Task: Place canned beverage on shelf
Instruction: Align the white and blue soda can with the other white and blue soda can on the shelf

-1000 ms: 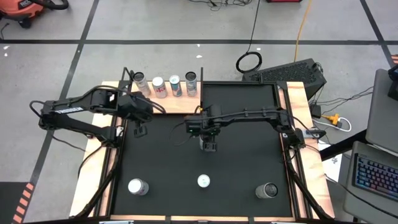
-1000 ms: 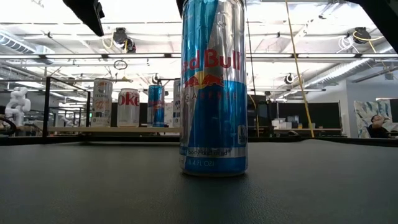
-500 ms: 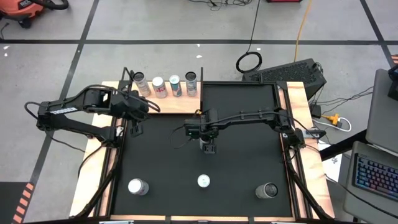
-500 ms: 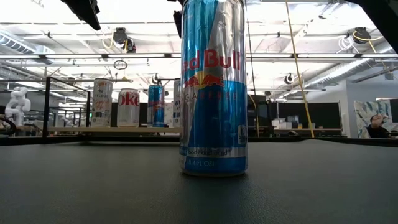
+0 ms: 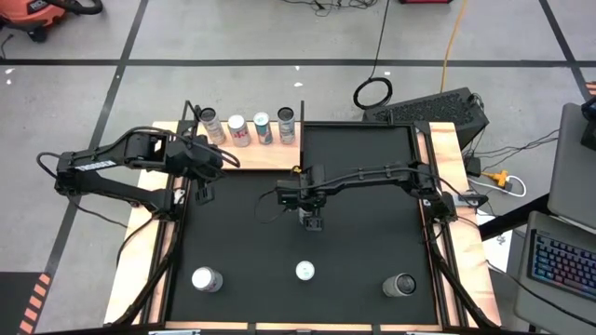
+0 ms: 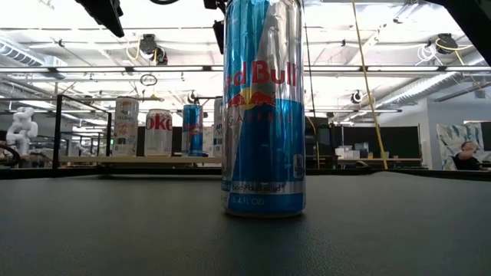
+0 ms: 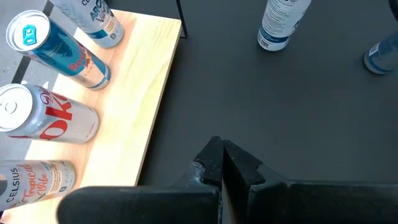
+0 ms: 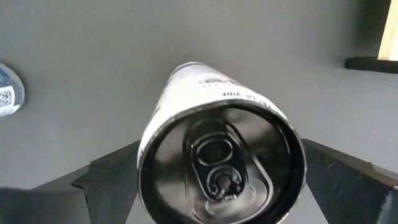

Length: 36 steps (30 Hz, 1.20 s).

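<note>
The left gripper (image 5: 207, 194) hangs over the left edge of the black mat (image 5: 372, 233), just near of the shelf (image 5: 247, 156); in the left wrist view its fingers (image 7: 211, 163) are pressed together with nothing between them. The shelf, a light-wood board with thin black uprights, sits at the far left of the table. Four cans stand on it in a row; from left to right in the low view these are a Celsius can (image 6: 126, 127), a Coke can (image 6: 158, 132), a blue Red Bull can (image 6: 192, 129) and a fourth can (image 5: 286, 124) mostly hidden there.

The right gripper (image 5: 310, 221) is over the middle of the mat, wide open above a white can (image 8: 211, 155) standing upright, top end towards the wrist camera. The can is well apart from the shelf, to its near right.

Along the near edge of the mat stand three more cans: one at the left (image 5: 205, 279), a Red Bull Sugarfree can (image 6: 262, 107) at the centre, and a dark-topped can (image 5: 402, 285) at the right.
</note>
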Motion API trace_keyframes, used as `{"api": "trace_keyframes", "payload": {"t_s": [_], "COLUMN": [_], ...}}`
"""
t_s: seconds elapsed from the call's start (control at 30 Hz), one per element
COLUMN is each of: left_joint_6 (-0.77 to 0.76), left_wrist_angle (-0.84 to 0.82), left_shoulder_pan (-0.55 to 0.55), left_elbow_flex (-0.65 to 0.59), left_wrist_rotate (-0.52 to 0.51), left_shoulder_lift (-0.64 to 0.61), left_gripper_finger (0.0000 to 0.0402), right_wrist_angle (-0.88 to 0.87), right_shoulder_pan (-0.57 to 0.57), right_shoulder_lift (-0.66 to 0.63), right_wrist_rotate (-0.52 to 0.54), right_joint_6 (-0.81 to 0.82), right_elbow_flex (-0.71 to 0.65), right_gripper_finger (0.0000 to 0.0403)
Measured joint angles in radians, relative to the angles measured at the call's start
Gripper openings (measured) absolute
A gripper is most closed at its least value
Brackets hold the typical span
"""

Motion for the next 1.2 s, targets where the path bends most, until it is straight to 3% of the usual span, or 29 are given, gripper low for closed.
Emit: {"api": "trace_keyframes", "payload": {"t_s": [0.17,0.4,1.2], "left_joint_6": [0.000,0.001,0.004], "left_wrist_angle": [0.001,0.010,0.008], "left_shoulder_pan": [0.000,0.000,0.000], "left_elbow_flex": [0.000,0.000,-0.036], "left_wrist_rotate": [0.000,-0.001,-0.002], "left_shoulder_lift": [0.000,0.000,0.001], "left_gripper_finger": [0.0008,0.0008,0.0008], "right_wrist_angle": [0.025,0.034,0.115], "right_shoulder_pan": [0.000,-0.003,-0.014], "right_shoulder_lift": [0.000,0.000,0.000], "right_wrist_rotate": [-0.001,-0.080,-0.025], "right_joint_6": [-0.007,-0.009,0.034], "right_elbow_flex": [0.000,0.000,0.000], "right_gripper_finger": [0.0393,0.0383,0.0379]}}
